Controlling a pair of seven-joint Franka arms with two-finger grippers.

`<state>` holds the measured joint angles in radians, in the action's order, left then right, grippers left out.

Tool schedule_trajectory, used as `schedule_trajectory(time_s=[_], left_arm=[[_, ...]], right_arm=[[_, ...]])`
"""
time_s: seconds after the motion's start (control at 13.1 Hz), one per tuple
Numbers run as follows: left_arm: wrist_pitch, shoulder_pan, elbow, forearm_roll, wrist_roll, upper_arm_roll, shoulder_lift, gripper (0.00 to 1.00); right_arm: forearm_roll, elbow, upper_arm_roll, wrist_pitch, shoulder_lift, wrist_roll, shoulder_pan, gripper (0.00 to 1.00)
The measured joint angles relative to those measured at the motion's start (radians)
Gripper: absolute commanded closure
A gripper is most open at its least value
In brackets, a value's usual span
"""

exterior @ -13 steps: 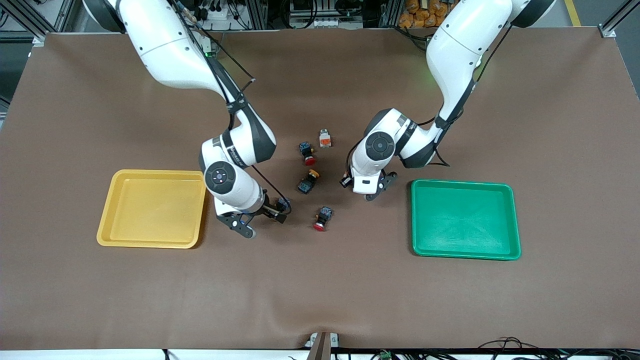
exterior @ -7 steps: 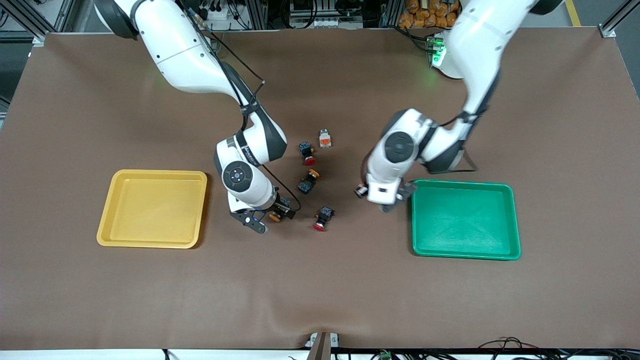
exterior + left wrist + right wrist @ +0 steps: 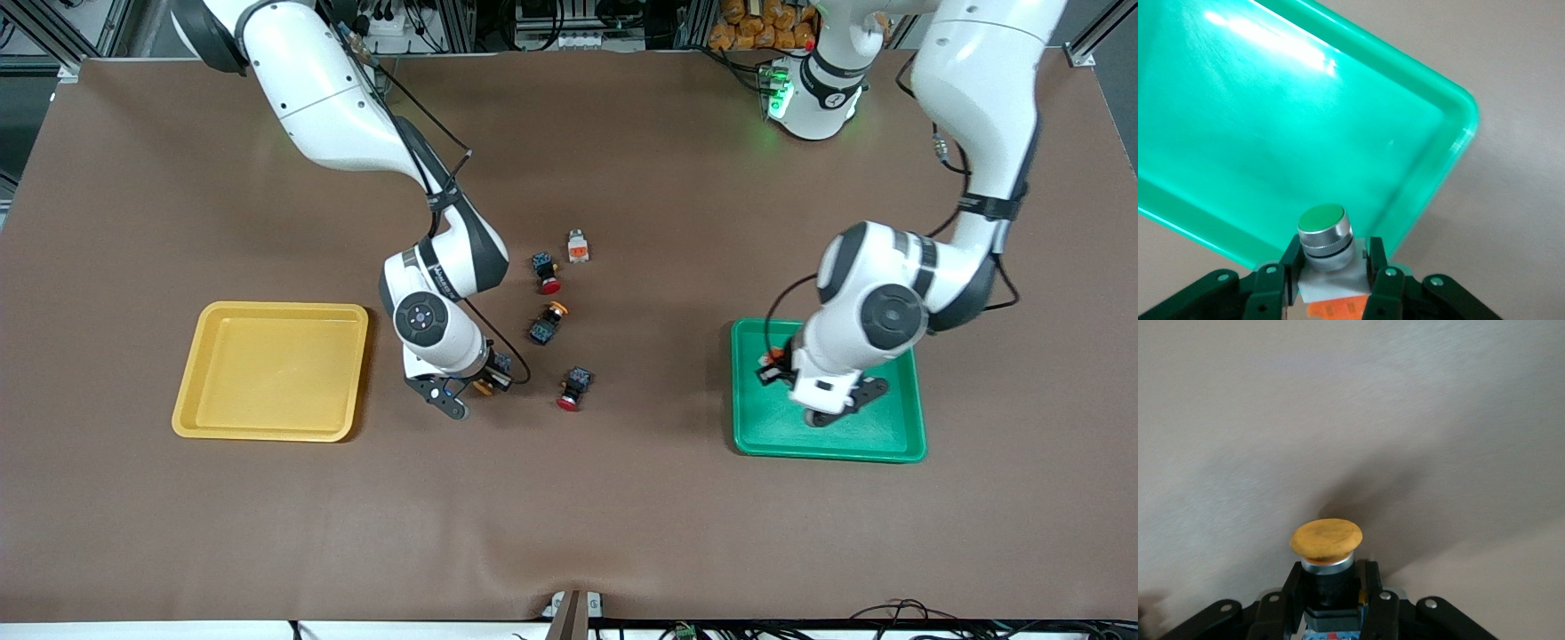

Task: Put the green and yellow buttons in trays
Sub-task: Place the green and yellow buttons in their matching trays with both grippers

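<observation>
My left gripper hangs over the green tray, near its corner. It is shut on a pale grey button with a green cap and an orange block. My right gripper is low over the brown mat beside the yellow tray, shut on a black button with a yellow cap. A second yellow-capped button and a grey button with an orange block lie on the mat mid-table.
Two black buttons with red caps lie among the others: one close to the grey button, one nearer the front camera, beside my right gripper. Nothing lies in the yellow tray. Brown mat covers the table.
The left arm swung from mid-table to over the green tray, carrying its button. The right gripper closed on the yellow-capped button beside the yellow tray.
</observation>
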<state>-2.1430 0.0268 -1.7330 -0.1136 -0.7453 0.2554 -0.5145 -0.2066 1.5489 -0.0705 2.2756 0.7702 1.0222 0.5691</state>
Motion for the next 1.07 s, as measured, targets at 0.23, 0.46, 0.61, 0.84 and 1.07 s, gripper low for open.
schedule_trajectory(time_s=[0.23,0.46,0.61,0.84,1.07], left_arm=[[0.000,-0.063,-0.007,-0.074,0.051,0.000,-0.025,1.00],[-0.030,-0.112,-0.023,-0.130,0.054,0.000,-0.063,1.00],[-0.065,-0.120,-0.024,-0.141,0.054,0.000,-0.090,1.00],[-0.089,-0.122,-0.023,-0.166,0.054,0.000,-0.109,0.00],[-0.091,-0.123,-0.020,-0.169,0.054,0.001,-0.109,0.00]], right_arm=[[0.018,-0.029,-0.054,-0.183,-0.059,-0.010,-0.033,1.00],[0.035,-0.033,-0.124,-0.372,-0.160,-0.143,-0.078,1.00],[0.037,-0.019,-0.141,-0.422,-0.190,-0.292,-0.154,1.00],[0.041,0.023,-0.145,-0.416,-0.188,-0.567,-0.296,1.00],[0.042,0.091,-0.145,-0.310,-0.183,-0.722,-0.394,1.00]])
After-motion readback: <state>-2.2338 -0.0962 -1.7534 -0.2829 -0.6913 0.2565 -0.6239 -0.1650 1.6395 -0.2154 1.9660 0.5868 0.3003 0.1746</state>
